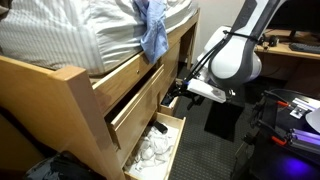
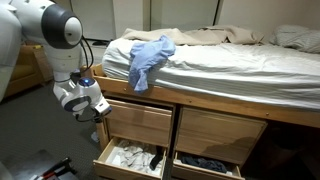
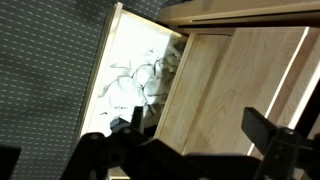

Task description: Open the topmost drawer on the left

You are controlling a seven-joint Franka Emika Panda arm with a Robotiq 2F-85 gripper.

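Hovering at the outer corner of the pale wooden topmost left drawer under the bed, the black two-fingered Robotiq gripper shows in both exterior views. In the wrist view its dark fingers are spread wide with a light wood panel between them, though contact is hard to judge. The drawer is still shut. Below it the open bottom wooden drawer holds crumpled white cloth. A blue garment hangs over the white mattress.
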